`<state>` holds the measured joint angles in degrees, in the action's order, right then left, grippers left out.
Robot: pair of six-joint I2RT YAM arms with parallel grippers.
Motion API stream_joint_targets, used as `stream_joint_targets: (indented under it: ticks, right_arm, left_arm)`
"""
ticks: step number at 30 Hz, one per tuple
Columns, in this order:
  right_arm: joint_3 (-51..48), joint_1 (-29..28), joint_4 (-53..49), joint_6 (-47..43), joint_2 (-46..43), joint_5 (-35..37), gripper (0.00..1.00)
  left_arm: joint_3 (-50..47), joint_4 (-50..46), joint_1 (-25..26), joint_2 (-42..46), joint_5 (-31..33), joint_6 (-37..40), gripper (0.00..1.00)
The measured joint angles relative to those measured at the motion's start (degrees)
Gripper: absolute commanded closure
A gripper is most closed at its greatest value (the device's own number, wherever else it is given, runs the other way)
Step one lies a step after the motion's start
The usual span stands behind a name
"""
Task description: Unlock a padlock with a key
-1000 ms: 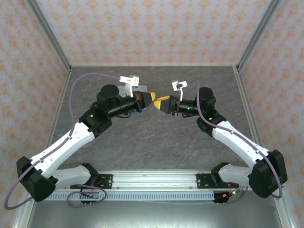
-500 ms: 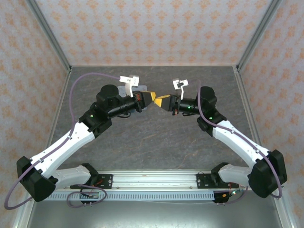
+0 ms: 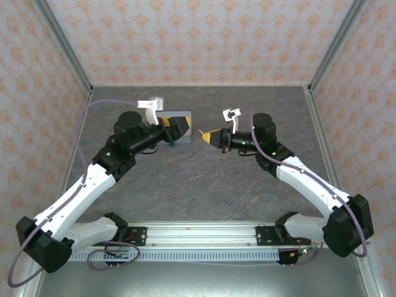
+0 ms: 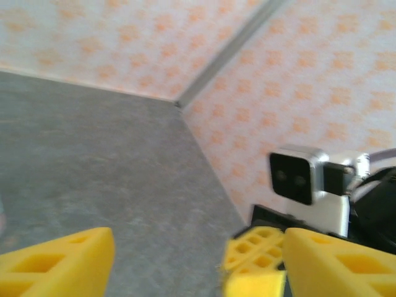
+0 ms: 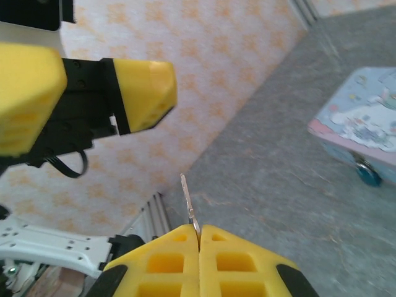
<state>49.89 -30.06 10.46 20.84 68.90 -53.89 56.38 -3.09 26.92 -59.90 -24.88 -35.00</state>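
The right gripper (image 5: 199,247) has its yellow fingers pressed together at the bottom centre of the right wrist view, pinching the key (image 5: 188,204) by its lower end; the key stands up out of the fingertips as a thin silvery sliver, its long axis near vertical in the frame, leaning a little to the left, its tip uppermost and touching nothing; in the top view it is a faint line near the middle of the frame, jutting from the gripper toward the upper left, on the side of the tin (image 3: 179,117); its teeth are too small to make out; the left gripper (image 4: 199,242) is spread wide, one finger in each lower corner of the left wrist view, nothing held between them, grey table (image 4: 93,154) beyond; the padlock (image 5: 369,174) sits at the right edge of the right wrist view, a small teal blob against the tin's lower front edge, too blurred to show its shackle or keyhole; from above it is a teal speck just below the tin, close by the left gripper, and whether they touch I cannot tell; the left wrist view is blurred, its fingers cut off by the bottom edge.
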Motion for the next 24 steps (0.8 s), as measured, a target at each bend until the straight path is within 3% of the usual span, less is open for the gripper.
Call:
stream_joint_targets:
  ticks: [6, 13, 19, 24]
  right_arm:
    - [1.99, 0.0, -1.84, -0.24, 9.44, 3.48, 1.0]
    - [10.8, 0.0, 1.36, 3.82, 26.51, 5.11, 1.0]
    - [22.51, 0.0, 5.2, 7.93, 41.57, 5.99, 1.0]
    - [31.85, 0.0, 5.18, 10.27, 52.68, 6.03, 1.0]
  left_arm:
    - [-11.28, -0.79, -7.5, 1.57, 1.18, -2.67, 0.07]
    - [-22.51, -0.35, -11.72, -2.34, 1.16, -4.72, 0.0]
    - [-23.58, 2.64, -18.32, -6.64, 0.68, -5.07, 0.0]
    - [-20.15, 6.25, -25.03, -17.53, -1.31, -5.03, 0.0]
